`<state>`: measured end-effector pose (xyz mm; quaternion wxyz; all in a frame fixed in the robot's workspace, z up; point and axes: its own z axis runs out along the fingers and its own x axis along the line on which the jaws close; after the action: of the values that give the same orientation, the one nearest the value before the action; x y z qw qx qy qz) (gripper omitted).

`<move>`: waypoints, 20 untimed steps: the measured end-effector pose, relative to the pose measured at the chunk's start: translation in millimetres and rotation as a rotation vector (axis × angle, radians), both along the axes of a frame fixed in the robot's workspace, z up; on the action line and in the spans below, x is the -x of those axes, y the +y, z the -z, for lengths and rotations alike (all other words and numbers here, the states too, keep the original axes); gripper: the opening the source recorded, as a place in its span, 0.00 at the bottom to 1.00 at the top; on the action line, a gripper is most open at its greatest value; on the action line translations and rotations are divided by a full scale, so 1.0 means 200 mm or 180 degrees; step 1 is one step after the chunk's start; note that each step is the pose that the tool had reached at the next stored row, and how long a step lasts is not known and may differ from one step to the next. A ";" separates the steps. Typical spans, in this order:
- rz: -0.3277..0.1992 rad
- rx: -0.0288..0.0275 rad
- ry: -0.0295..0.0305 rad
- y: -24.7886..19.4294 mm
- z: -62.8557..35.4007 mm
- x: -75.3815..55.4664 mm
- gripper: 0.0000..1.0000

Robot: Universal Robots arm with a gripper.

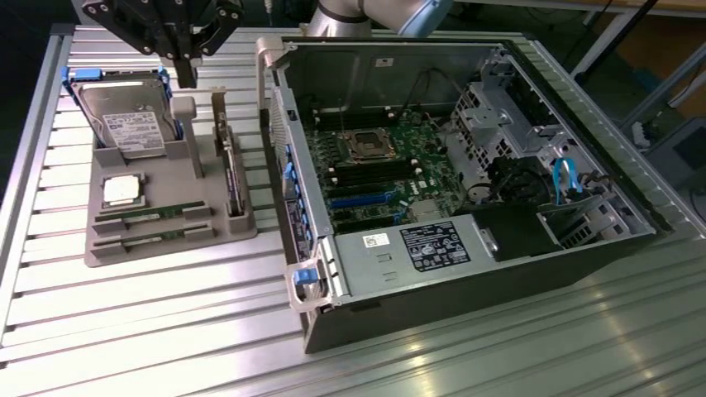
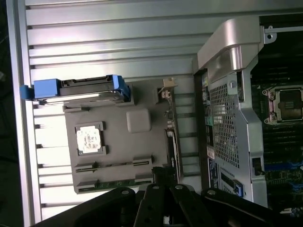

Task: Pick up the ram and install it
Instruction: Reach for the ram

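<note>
The gripper (image 1: 188, 80) is hovering clenched, empty, fingertips well apart from the ram (image 1: 151, 216); squaring them across its thin edges looks wise.

— What is the ribbed silver metal tabletop (image 1: 165, 331) like?
— It looks like bare aluminium, shiny and catching glare. The grey moulded plastic tray (image 1: 165, 250) is matt and smooth.
— And the square silver processor chip (image 1: 121, 190)?
— It has a bright, polished metal lid. The thin green ram stick (image 1: 149, 217) is dull circuit board.
— The open black computer case (image 1: 441, 299)?
— Matt black outside and bare grey sheet metal inside, with a blue plastic latch (image 1: 307, 277).
</note>
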<state>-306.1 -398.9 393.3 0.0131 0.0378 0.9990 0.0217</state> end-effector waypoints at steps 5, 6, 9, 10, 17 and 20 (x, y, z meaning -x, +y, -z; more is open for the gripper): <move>0.0000 0.0000 0.0000 0.000 0.000 0.04 0.10; 0.0000 0.0000 0.0000 0.000 0.000 0.05 0.10; 0.0000 0.0000 0.0000 0.000 0.000 0.08 0.10; 0.0000 0.0000 0.0000 0.000 0.000 0.09 0.10; 0.0000 0.0000 0.0000 0.000 0.001 0.17 0.10; 0.0000 0.0000 0.0000 -0.002 0.000 0.17 0.10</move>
<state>-339.6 -399.3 393.2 0.0131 0.0379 0.9990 0.0217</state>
